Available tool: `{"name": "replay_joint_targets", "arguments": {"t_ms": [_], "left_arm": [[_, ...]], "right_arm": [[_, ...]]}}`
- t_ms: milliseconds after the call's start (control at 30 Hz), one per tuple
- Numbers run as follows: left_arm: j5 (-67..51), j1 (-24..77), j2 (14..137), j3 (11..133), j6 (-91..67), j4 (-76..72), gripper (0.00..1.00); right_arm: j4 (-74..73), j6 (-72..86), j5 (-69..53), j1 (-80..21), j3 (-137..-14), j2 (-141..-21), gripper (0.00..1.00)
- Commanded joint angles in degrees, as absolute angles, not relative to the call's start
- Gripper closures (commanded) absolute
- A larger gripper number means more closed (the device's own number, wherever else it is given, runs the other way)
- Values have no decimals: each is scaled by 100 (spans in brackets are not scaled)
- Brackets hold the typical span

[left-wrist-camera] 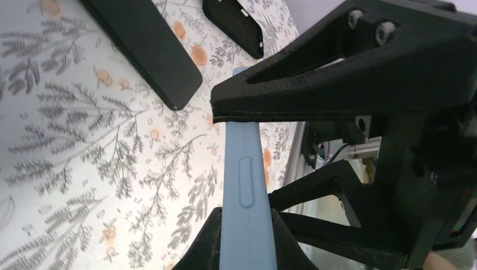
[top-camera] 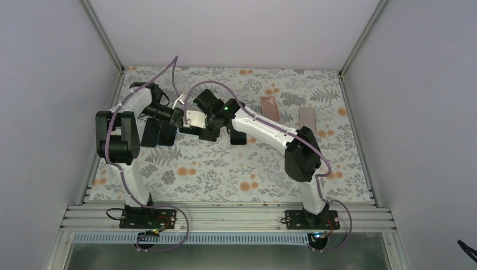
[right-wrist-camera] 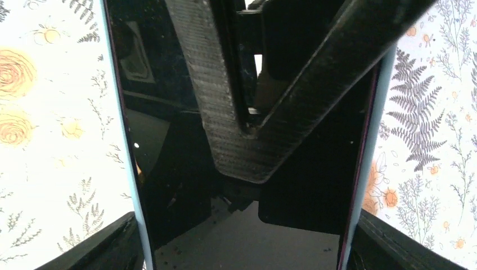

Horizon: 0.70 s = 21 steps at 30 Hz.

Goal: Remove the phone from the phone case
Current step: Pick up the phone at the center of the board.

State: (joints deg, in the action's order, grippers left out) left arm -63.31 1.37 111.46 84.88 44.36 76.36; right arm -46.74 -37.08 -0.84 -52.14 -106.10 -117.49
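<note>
**A:** While the left gripper (left-wrist-camera: 225, 166) pinches narrowly across the phone case (left-wrist-camera: 244, 191), one finger (right-wrist-camera: 225, 112) lying on the phone (right-wrist-camera: 169, 146), what is the right gripper (right-wrist-camera: 247, 247) doing?

**B:** It is spread wide and clamped on the case's two long edges. The cased phone hangs in the air between them.

**A:** How will it handle?

**B:** I judge the phone stiff, slick and breakable, and the case soft and grippy. Hold the rim, peel a corner back and push from behind.

**A:** Is anything in the way?

**B:** Each claw crowds the other. On the floral cloth (top-camera: 225, 180), two dark slabs (top-camera: 151, 134) lie just left of the case and a dark one (top-camera: 239, 138) just right. Two pinkish ones (top-camera: 269, 107) lie farther right, well apart.
</note>
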Motion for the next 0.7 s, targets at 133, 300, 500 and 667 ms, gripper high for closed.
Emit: {"name": "replay_joint_targets", "arguments": {"t_ms": [133, 300, 500, 667], "left_arm": [[-6504, 189, 10816, 8412, 5117, 7778, 98], [-5875, 494, 10332, 8830, 5468, 7778, 98], [-5263, 1239, 9504, 9172, 6110, 7769, 98], [-5367, 1724, 9176, 9409, 6254, 7684, 98]], "right_arm": [[-4539, -3541, -119, -5161, -10526, -11497, 3], [-5572, -4105, -1978, -4548, -10470, -10946, 0], [-6337, -5187, -3587, -3594, -10055, -10184, 0], [-7042, -5636, -4352, -3336, -10414, -10307, 0]]}}
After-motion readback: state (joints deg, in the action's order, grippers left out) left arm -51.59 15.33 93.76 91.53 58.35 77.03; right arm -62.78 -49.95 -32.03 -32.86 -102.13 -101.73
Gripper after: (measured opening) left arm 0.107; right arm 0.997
